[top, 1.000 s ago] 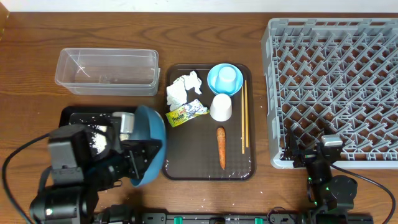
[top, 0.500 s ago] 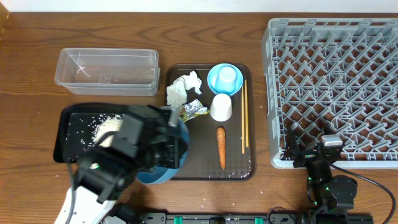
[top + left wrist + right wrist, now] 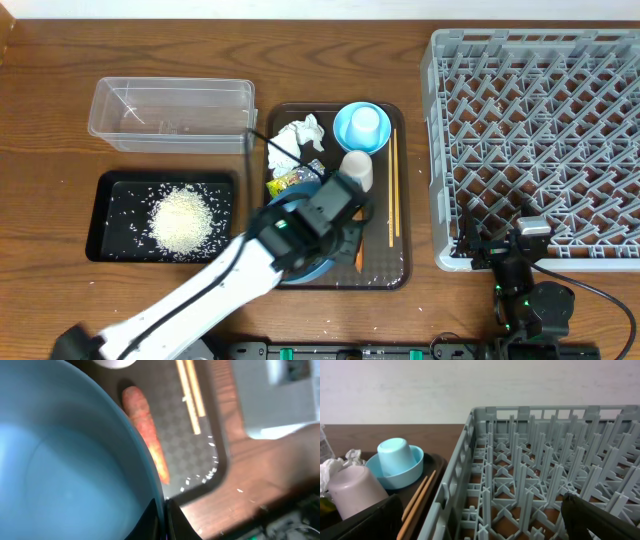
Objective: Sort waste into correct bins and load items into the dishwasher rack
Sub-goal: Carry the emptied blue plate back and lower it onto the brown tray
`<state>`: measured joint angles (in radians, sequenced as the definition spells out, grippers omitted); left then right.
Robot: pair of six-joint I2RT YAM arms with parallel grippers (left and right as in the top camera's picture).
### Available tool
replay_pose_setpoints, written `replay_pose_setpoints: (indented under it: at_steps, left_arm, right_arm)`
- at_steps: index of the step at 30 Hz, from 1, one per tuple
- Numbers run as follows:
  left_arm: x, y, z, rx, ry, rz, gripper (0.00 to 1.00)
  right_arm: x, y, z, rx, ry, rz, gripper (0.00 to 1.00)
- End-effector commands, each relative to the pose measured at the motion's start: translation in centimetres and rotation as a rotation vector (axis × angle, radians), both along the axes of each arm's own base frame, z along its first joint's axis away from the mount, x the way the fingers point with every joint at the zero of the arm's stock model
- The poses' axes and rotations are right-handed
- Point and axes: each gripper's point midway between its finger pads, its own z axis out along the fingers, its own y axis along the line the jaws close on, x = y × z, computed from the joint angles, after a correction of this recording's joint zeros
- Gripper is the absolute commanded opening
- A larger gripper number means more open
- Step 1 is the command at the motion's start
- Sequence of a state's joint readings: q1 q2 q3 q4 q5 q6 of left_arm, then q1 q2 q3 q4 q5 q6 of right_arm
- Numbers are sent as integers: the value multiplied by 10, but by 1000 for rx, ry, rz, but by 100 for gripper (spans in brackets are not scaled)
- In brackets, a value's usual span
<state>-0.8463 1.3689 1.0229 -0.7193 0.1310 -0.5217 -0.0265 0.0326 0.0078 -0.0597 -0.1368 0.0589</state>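
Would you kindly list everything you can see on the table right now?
table: one, brown wood, under everything
rack: one, grey, right side
clear tub: one, far left
black tray: one, near left
rice: one heap, white, in black tray
brown tray: one, centre
tissues: crumpled bunch, white, brown tray
wrapper: one, yellow-green, beside tissues
bowl: one, light blue, brown tray
light-blue cup: one, upturned in bowl
white cup: one, upturned, beside bowl
chopsticks: one pair, wooden, brown tray
carrot: one, orange, brown tray
dish: one, dark blue, held over brown tray
left hand: shut on dish
right hand: open, by rack
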Motion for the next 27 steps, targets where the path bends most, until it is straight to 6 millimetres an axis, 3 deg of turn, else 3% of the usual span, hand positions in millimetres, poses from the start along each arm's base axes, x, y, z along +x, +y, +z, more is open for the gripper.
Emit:
replay_pose_setpoints:
  at_steps: [1, 12, 14, 16, 20, 27]
  left_arm:
    - [9, -1, -14, 47, 2, 33, 6]
    - [16, -10, -56, 113, 60, 32, 7]
    - [16, -11, -60, 111, 70, 33, 11]
    - [15, -11, -61, 113, 76, 35, 27]
    - [15, -12, -61, 111, 78, 34, 38]
    - [7, -34, -55, 4, 113, -40, 39]
  right_arm:
    - [0, -5, -2, -12, 6, -23, 99]
    - [0, -5, -2, -12, 6, -23, 99]
    - [0, -5, -2, -12, 6, -23, 99]
    - [0, -5, -2, -12, 6, -23, 99]
    - [0, -5, -2, -12, 6, -23, 99]
    - [0, -5, -2, -12, 6, -23, 99]
